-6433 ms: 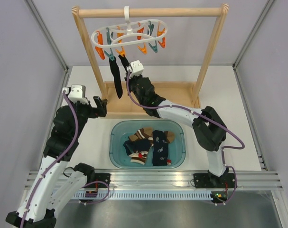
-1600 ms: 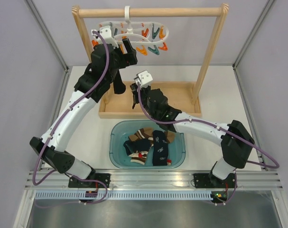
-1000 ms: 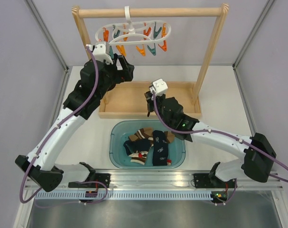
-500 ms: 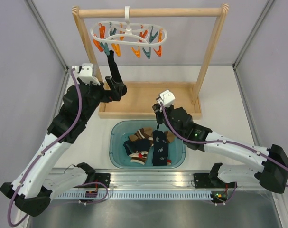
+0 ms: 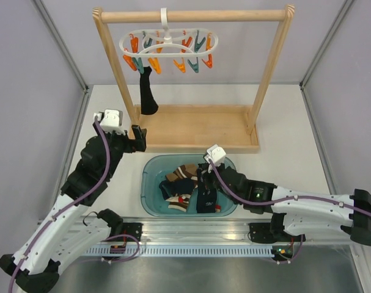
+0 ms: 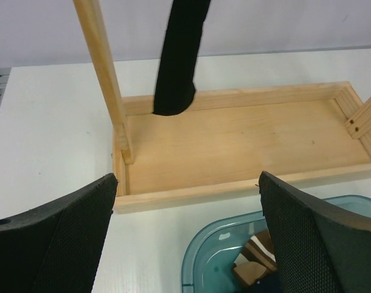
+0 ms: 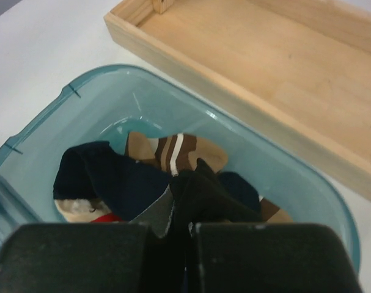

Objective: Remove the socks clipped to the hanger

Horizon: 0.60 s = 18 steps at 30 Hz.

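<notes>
The white oval hanger (image 5: 167, 44) hangs by its hook from the wooden rail, with orange and teal pegs. One dark sock (image 5: 147, 91) is still clipped at its left end and hangs straight down; it also shows in the left wrist view (image 6: 180, 55). My left gripper (image 5: 138, 139) is open and empty, beside the frame's left post, near that sock. In the left wrist view (image 6: 185, 244) its jaws are wide apart. My right gripper (image 5: 205, 176) is over the teal tub, shut on a dark sock (image 7: 217, 196). Several striped and dark socks (image 5: 185, 186) lie in the tub.
The wooden rail frame (image 5: 271, 67) stands on a wooden tray base (image 5: 197, 128) at the back. The teal tub (image 5: 150, 168) sits between the base and the arms' mounts; its rim shows in both wrist views (image 6: 194, 268) (image 7: 69, 91). Grey walls close both sides.
My left arm has drawn back and down from the hanging sock, which now hangs free. My right gripper has moved nearer and lower over the tub with the dark sock.
</notes>
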Each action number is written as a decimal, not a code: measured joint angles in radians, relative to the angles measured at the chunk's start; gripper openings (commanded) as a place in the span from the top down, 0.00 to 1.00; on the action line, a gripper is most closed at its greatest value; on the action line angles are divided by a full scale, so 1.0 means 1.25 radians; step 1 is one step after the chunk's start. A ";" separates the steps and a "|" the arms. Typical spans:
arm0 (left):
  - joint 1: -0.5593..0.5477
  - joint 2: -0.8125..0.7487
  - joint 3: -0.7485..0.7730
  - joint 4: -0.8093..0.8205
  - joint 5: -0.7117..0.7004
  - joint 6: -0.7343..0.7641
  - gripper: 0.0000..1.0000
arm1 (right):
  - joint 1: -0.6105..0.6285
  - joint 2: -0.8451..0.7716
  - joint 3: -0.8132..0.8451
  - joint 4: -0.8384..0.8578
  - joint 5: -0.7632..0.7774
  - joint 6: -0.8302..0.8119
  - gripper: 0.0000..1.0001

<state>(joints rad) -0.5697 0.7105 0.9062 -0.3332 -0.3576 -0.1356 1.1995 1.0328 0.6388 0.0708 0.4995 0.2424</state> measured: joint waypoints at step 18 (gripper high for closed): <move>0.000 -0.030 -0.023 0.017 -0.047 0.013 0.00 | 0.159 0.058 -0.053 -0.031 0.168 0.206 0.02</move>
<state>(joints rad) -0.5697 0.6727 0.8768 -0.3115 -0.4168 -0.1200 1.3987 1.1049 0.5720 0.0319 0.7094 0.4995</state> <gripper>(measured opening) 0.995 0.979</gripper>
